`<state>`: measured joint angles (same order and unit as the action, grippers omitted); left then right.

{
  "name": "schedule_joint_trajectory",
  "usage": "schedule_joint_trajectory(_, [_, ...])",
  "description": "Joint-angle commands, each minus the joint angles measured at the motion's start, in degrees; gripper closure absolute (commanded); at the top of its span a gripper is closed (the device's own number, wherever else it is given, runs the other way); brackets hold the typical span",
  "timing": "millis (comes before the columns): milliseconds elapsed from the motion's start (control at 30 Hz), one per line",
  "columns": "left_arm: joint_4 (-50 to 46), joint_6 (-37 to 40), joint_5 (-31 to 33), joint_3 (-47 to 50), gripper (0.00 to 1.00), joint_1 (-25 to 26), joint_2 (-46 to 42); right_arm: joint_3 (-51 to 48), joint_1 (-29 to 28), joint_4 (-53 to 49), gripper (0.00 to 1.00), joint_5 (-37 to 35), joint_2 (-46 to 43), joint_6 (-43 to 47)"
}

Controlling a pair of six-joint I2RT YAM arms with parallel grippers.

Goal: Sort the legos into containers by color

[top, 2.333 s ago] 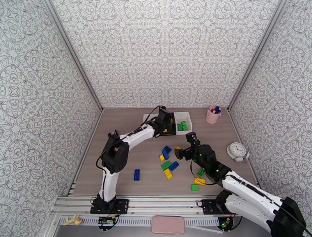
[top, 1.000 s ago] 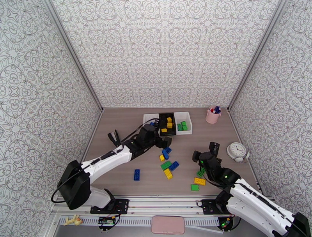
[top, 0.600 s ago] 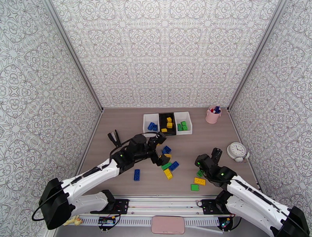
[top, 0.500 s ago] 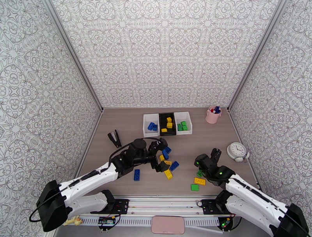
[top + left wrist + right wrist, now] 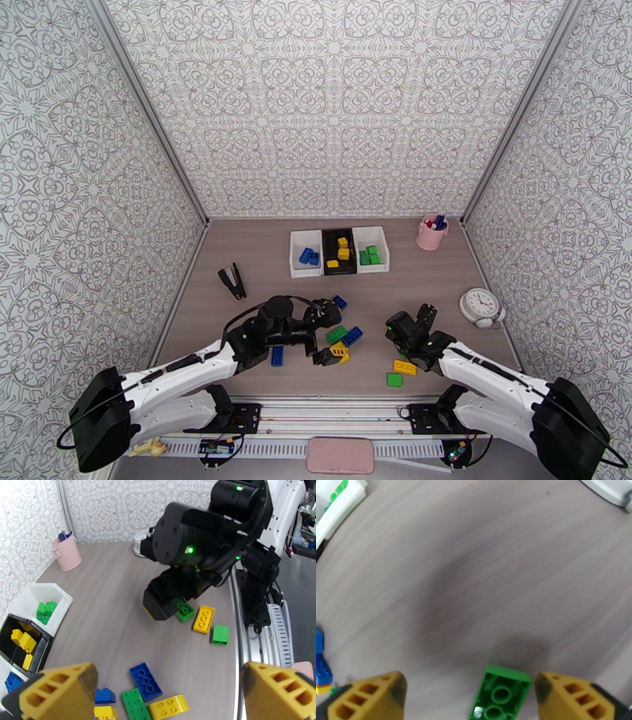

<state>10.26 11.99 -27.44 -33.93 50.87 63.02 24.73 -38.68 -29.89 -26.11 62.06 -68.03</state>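
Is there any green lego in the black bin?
No, the black bin holds yellow legos; the green ones sit in the white bin beside it.

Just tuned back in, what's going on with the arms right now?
Neither arm holds a brick. The right gripper sits low, jaws open either side of a green brick on the table, not yet closed on it. The left gripper hangs open above the loose blue, green and yellow bricks. At the back, the left white bin has blue bricks, the black bin yellow, the right white bin green.
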Motion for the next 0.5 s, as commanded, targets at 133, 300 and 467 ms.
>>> schedule_joint_trajectory(133, [2.31, 1.11, -1.72, 0.52, 0.0, 0.56, 0.6, -1.35, 0.0, 4.28, 0.17, 1.35, 4.4, -2.01])
schedule_joint_trajectory(300, [2.31, 1.11, -2.62, 0.36, 0.0, 0.55, 1.24, -1.2, 0.0, 5.44, 0.28, 1.24, 6.03, -2.13])
schedule_joint_trajectory(467, [3.35, 0.54, -2.46, 0.44, 0.0, 0.59, 1.52, -0.48, 0.03, 4.87, 0.4, 0.89, 7.06, -2.57])
